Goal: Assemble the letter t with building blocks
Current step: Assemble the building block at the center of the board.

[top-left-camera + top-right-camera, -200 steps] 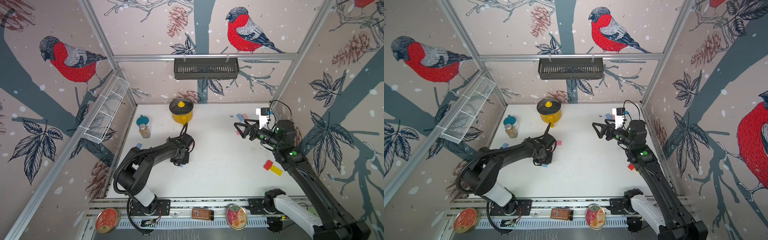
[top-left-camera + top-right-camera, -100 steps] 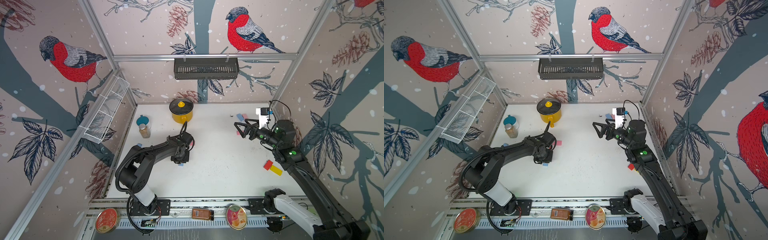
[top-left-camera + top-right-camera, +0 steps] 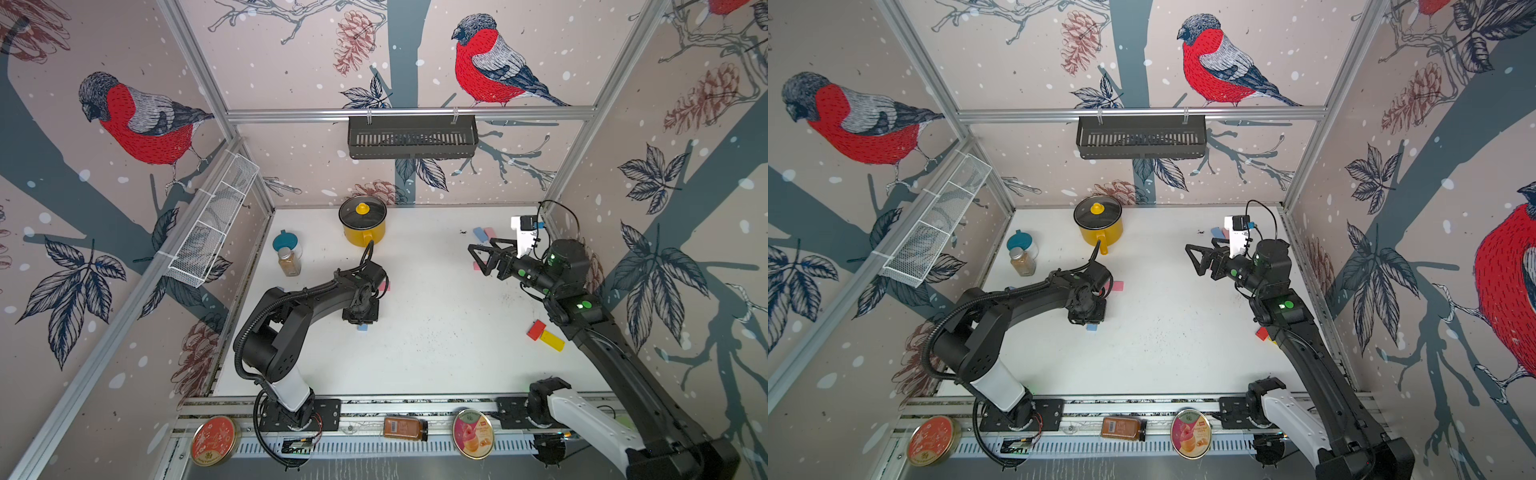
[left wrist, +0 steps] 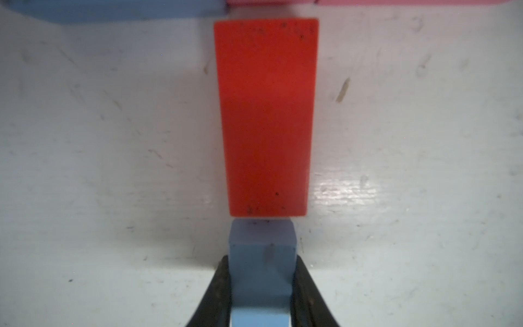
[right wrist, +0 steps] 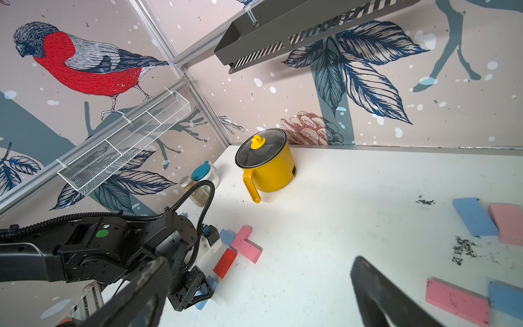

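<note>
My left gripper [image 4: 261, 283] is shut on a light blue block [image 4: 261, 269], low over the table at centre-left. That block's end meets the end of a red block [image 4: 266, 116]. Across the red block's far end lie a blue block [image 4: 113, 11] and pink blocks [image 4: 368, 2]. In both top views the arm hides most of this; only the held block [image 3: 362, 327] [image 3: 1091, 327] and a pink block [image 3: 384, 286] peek out. My right gripper [image 3: 478, 259] [image 5: 260, 283] hangs open and empty above the right side.
Loose blocks lie at the right: blue [image 3: 480, 234], pink [image 3: 490, 232], pink [image 3: 476, 266], red [image 3: 536, 329], yellow [image 3: 552, 340]. A yellow pot [image 3: 363, 222] stands at the back. A teal-lidded jar [image 3: 286, 243] and a spice jar [image 3: 289, 261] stand by the left wall.
The left arm has shifted only slightly, its gripper staying shut on the blue block. The right arm has not moved.
</note>
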